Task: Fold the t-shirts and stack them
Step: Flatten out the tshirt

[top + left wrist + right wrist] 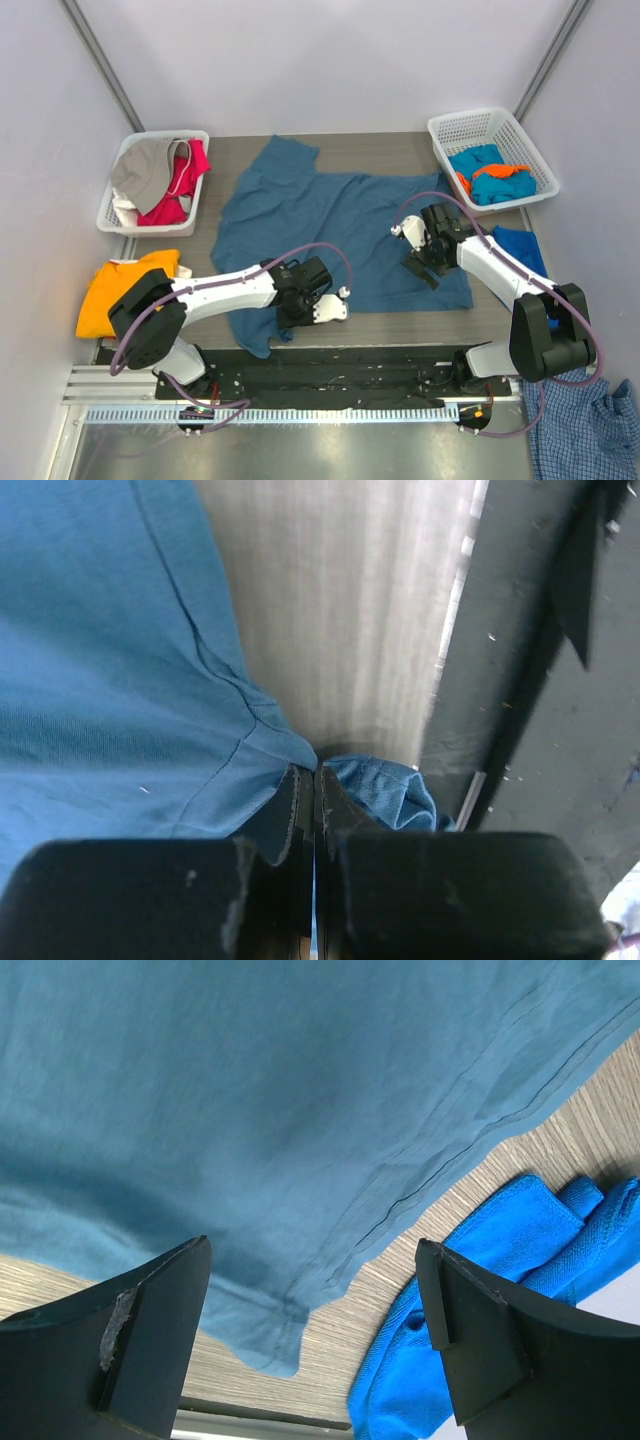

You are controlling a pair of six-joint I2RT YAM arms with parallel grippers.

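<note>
A large dark teal-blue t-shirt (330, 220) lies spread on the table. My left gripper (292, 318) is shut on its near-left hem; in the left wrist view the jaws (316, 780) pinch the fabric (100, 680), with a fold bunched to the right. My right gripper (420, 268) is open and empty above the shirt's near-right corner (280, 1340). A bright blue folded t-shirt (520, 250) lies just right of that corner, also in the right wrist view (480, 1290). An orange t-shirt (125, 290) lies at the left edge.
A white basket (200, 140) at back left holds grey and bright pink t-shirts. A white basket (540, 150) at back right holds turquoise and orange t-shirts. A blue-and-white checked shirt (585, 430) hangs off the near right. The table's front edge and dark rail (540, 680) are close.
</note>
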